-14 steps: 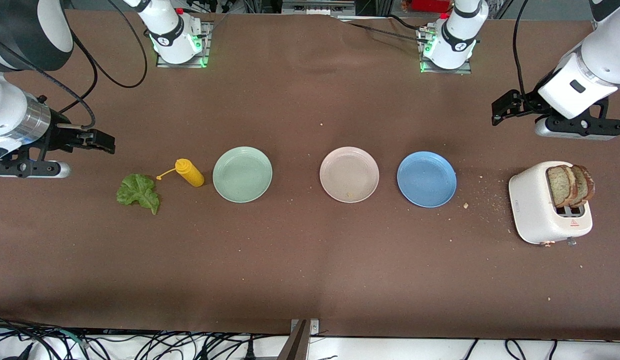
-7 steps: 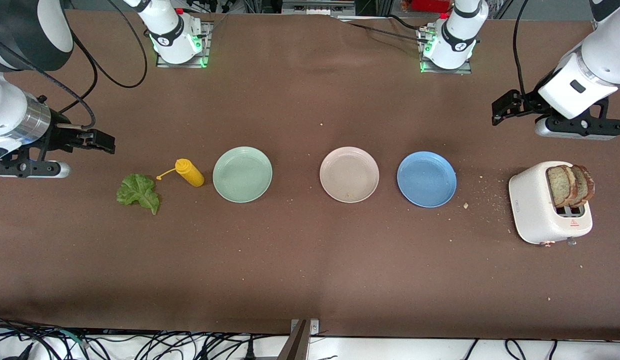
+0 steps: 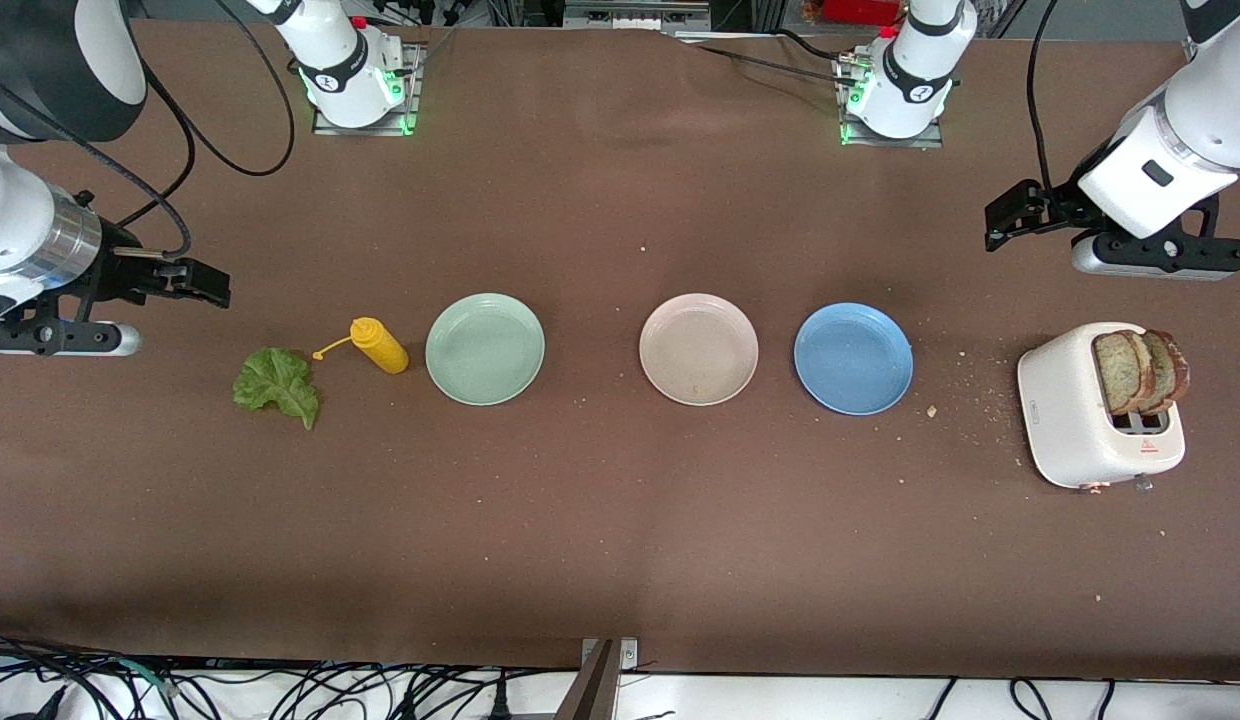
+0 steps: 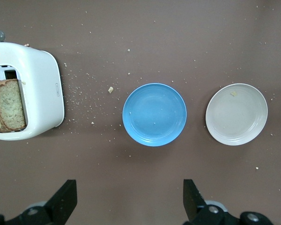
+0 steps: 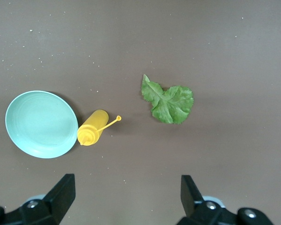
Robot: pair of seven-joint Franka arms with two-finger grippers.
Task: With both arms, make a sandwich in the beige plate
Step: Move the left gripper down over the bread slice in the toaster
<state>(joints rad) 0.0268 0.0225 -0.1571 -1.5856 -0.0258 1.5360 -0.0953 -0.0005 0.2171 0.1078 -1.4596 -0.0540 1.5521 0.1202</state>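
Here the beige plate lies flat near the middle of the brown surface, bare but for a crumb or two, as the left wrist view also shows. Just beside it toward the left arm's end lies a blue plate, apart from it by a narrow strip of surface. Toward the right arm's end, with a wider gap, lies a mint-green plate.

No sandwich is assembled. Two slices of brown bread stand upright in the slots of a white toaster close to the edge of the surface at the left arm's end; crumbs are scattered between the toaster and the blue plate. The lettuce leaf lies flat on the surface toward the right arm's end, well apart from the beige plate. A yellow squeeze bottle lies on its side between the leaf and the mint-green plate, almost touching that plate's rim, its small cap hanging off on a thin strap toward the leaf.

The left gripper hangs in the air over bare surface near the edge at the left arm's end, with its jaws spread wide and nothing between them; its two fingers show far apart in the left wrist view. The right gripper hangs over bare surface near the edge at the right arm's end, also spread wide and holding nothing.
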